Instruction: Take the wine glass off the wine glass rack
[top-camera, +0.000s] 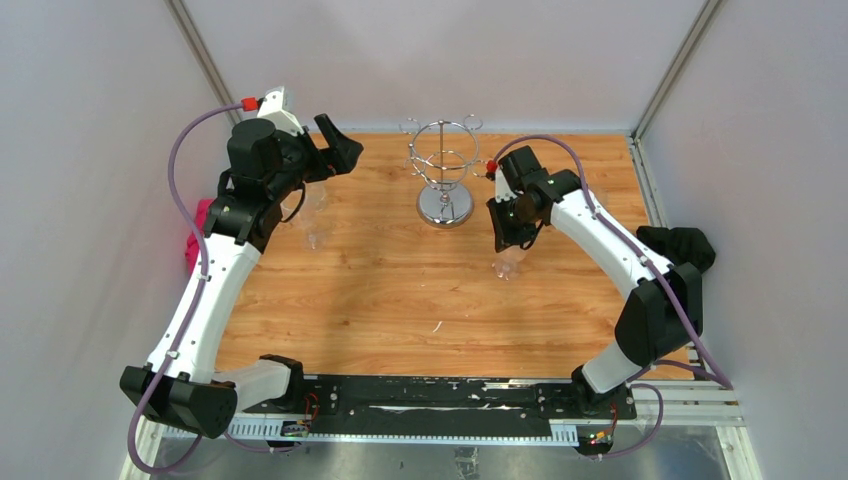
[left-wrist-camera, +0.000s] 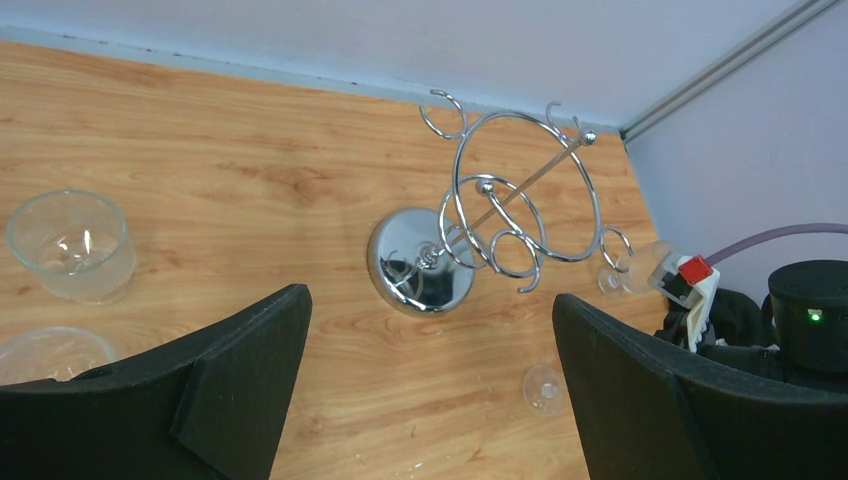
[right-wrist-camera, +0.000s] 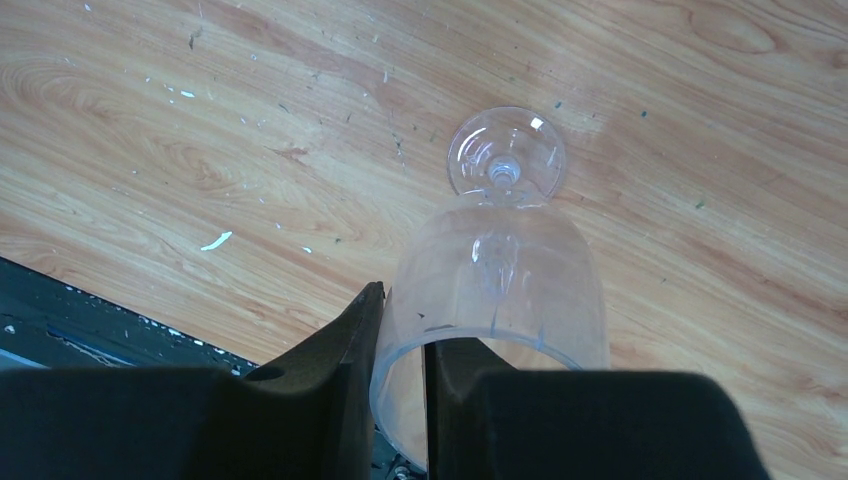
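Chrome wire formed the wine glass rack (top-camera: 445, 175), which stood at the far middle of the wooden surface (top-camera: 380, 300); the wine glass (right-wrist-camera: 495, 270) was off it, upright, just to the rack's near right; the right claw (right-wrist-camera: 400, 335) pinched its rim, one finger inside the bowl and one outside; the left claw (top-camera: 338, 148) hung spread wide, left of the rack; two other clear glasses (left-wrist-camera: 72, 245) stood near that arm.

We've got the wine glass rack (top-camera: 445, 180) standing on the table (top-camera: 380, 300) at back centre, the wine glass (top-camera: 508, 262) before it to the right, 2 other glasses (left-wrist-camera: 70, 245) off left.
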